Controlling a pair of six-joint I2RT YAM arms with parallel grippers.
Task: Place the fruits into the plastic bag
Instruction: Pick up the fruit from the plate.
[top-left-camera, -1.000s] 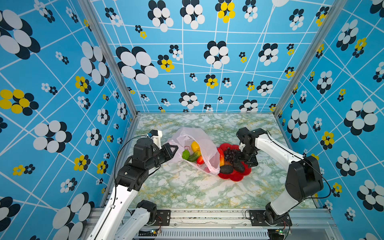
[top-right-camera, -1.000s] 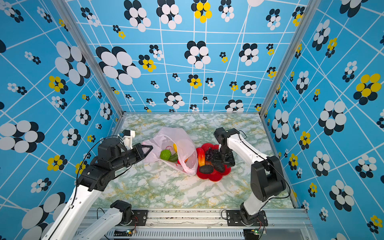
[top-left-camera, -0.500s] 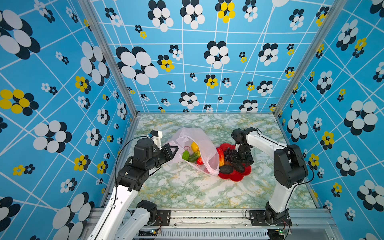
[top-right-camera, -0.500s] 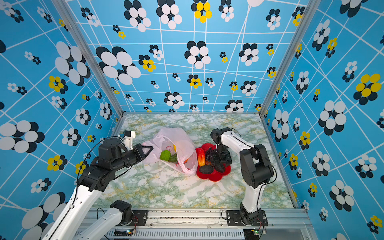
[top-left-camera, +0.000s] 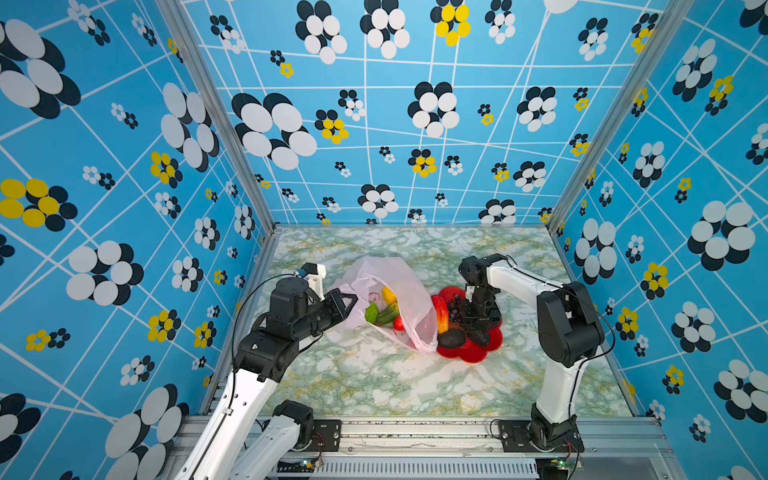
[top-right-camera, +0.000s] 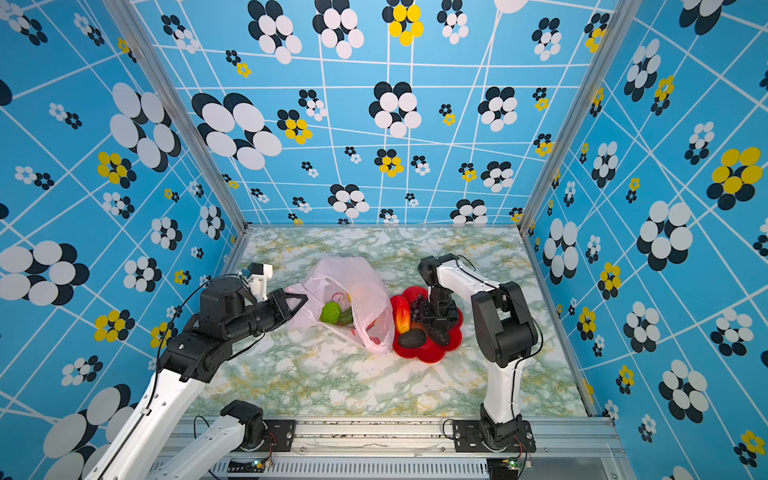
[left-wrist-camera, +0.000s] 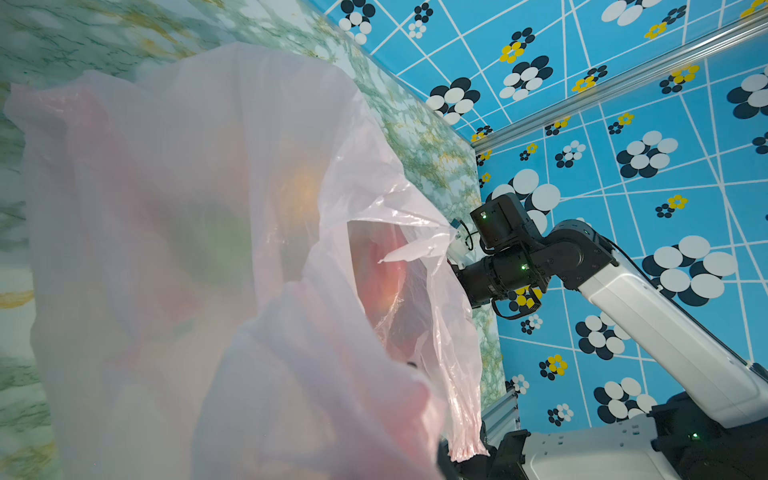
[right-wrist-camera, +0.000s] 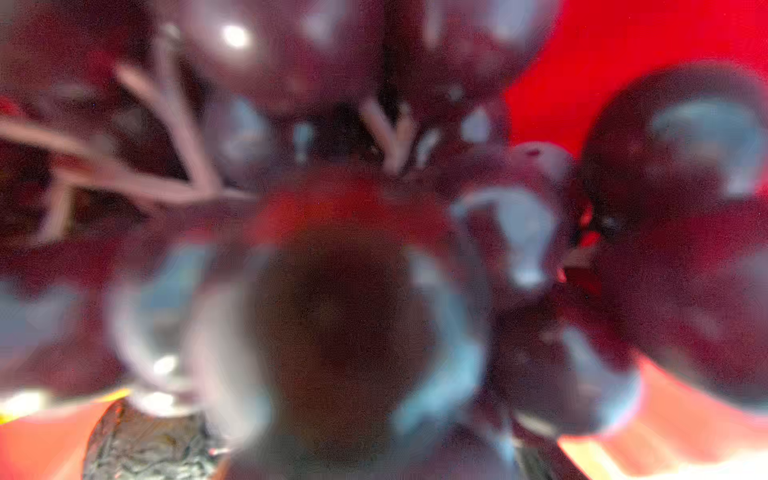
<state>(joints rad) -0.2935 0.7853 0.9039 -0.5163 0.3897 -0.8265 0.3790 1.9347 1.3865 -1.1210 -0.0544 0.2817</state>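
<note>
Your L gripper (top-left-camera: 347, 301) clamped on bag (top-left-camera: 401, 282) rim, left side, holding mouth up; some fruits (top-left-camera: 385, 316) already inside. R gripper (top-left-camera: 478, 322) down on grapes (top-left-camera: 455, 308) on red plate (top-left-camera: 473, 354), just right of bag; jaws hidden, can't tell if gripping. Risk: pinch catches one grape only, bunch slips or knocks avocados (top-left-camera: 451, 338) off plate. Bag thin: L slackens, mouth shuts. Vs 1 s ago: R elbow pulled in, gripper moved from plate's right side onto grapes; L, bag unchanged.
</note>
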